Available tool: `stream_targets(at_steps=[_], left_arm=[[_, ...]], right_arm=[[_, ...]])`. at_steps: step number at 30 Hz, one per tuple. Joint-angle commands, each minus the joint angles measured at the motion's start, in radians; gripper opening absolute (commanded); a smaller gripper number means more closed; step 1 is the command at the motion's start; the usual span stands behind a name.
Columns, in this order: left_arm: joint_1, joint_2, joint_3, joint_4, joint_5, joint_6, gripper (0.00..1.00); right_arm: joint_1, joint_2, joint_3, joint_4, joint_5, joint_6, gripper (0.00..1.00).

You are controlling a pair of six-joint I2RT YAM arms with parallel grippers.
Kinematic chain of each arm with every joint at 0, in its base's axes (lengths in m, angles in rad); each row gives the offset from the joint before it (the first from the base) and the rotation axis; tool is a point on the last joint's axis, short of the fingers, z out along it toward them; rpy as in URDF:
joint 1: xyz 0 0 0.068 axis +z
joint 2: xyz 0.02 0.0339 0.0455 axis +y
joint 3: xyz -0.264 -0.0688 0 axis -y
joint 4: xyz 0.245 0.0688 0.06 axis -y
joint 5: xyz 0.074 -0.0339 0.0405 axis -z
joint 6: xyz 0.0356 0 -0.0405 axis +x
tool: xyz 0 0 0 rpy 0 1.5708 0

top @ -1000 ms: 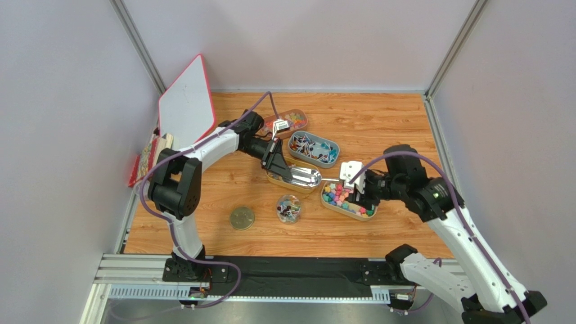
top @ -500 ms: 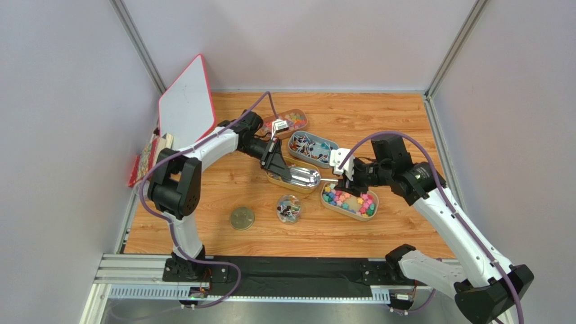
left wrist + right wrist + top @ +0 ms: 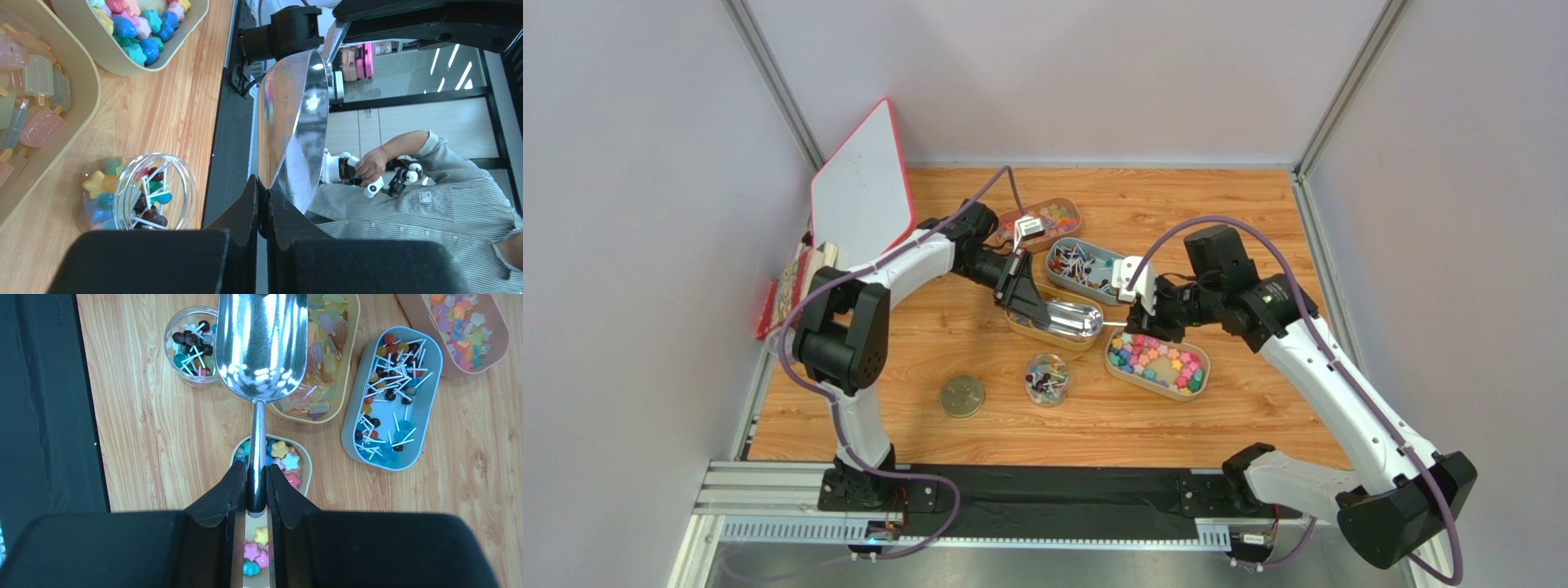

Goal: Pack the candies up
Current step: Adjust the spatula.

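Observation:
A shiny metal scoop [image 3: 1073, 321] hangs empty over the tan tray of golden-amber candies [image 3: 1028, 326]. My left gripper [image 3: 1020, 290] is shut on the rim of the scoop's bowl [image 3: 294, 122]. My right gripper [image 3: 1140, 315] is shut on the scoop's thin handle [image 3: 256, 447]. Beneath the right gripper, bright star-shaped candies [image 3: 1157, 364] fill a tan tray. Blue-white stick candies [image 3: 1091, 270] fill a grey tray, and red-orange mixed candies [image 3: 1051, 221] fill a far tray. In the right wrist view the scoop [image 3: 262, 343] covers part of the amber candies [image 3: 325, 367].
A small clear jar [image 3: 1047, 377] holding a few candies stands in front of the scoop, its lid [image 3: 962, 396] to its left. A white board with a red edge [image 3: 860, 184] leans at the back left, above a stack of flat things [image 3: 793, 288].
My right arm has swung toward the far side and its gripper has shifted a little left along the scoop's handle. The left arm and the scoop have barely moved.

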Motion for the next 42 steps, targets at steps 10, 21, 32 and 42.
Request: stream_targets(at_steps=[10, 21, 32, 42], left_arm=[[0.004, 0.014, 0.046, 0.006, 0.066, 0.038, 0.0], [0.003, 0.015, 0.046, 0.009, 0.064, 0.038, 0.0], [0.003, -0.075, 0.101, -0.099, -0.61, 0.222, 0.47], [0.001, -0.115, -0.003, -0.006, -1.071, 0.322, 0.36]], right_arm=[[-0.001, 0.054, 0.068, -0.036, -0.004, -0.018, 0.27], [0.004, 0.077, 0.076, -0.04, -0.009, 0.0, 0.06], [-0.044, 0.115, 0.224, -0.255, 0.214, -0.02, 0.0], [-0.008, 0.323, 0.372, -0.464, 0.35, -0.041, 0.0]])
